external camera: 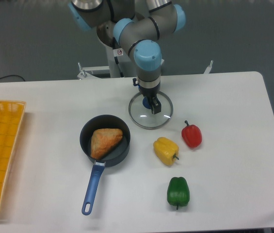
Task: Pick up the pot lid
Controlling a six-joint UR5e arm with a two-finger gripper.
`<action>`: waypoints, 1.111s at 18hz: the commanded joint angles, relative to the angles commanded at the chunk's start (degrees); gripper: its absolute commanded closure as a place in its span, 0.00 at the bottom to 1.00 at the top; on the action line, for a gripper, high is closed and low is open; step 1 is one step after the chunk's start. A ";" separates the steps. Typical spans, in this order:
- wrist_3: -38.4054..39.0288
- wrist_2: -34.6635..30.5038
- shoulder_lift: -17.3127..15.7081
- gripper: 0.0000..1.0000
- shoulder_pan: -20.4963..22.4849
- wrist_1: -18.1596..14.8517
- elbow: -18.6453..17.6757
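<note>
The pot lid (pixel 143 115), a clear, thin-rimmed disc with a blue knob (pixel 147 103), lies on the smooth white table (pixel 233 160). The gripper (pixel 147 96) is at the knob; I cannot tell its jaws' spacing

Arm (pixel 149 30) comes in at the top edge of the view, right of centre, its upper reach cut off by the frame. Forearm links partly out of sight. Wrist (pixel 147 52) bent so the tool end faces down. Gripper (pixel 149 98) points downward, at the low end of the arm. Finger spacing too small to read.
</note>
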State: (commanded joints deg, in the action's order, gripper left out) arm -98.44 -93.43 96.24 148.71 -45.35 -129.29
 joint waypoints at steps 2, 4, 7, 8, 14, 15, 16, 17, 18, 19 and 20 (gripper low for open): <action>0.00 0.00 0.00 0.30 0.00 0.00 -0.09; 0.18 0.00 0.00 0.33 0.00 0.00 -0.09; 0.35 0.00 0.00 0.38 0.00 0.00 -0.09; 0.35 0.00 0.00 0.40 0.00 0.00 -0.09; 0.62 0.00 0.00 0.45 0.00 -0.09 0.09; 0.70 0.00 0.00 0.45 0.00 -0.17 0.18; 0.70 0.00 0.00 0.45 0.00 -0.26 0.35; 0.70 0.09 0.00 0.45 0.00 -0.35 0.44; 1.05 0.09 0.00 0.45 0.00 -0.53 0.61; 1.32 0.09 0.00 0.45 0.00 -0.61 0.88; 1.41 0.09 0.00 0.45 0.00 -0.70 1.23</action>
State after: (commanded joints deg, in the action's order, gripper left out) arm -97.03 -93.34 96.24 148.71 -46.05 -128.06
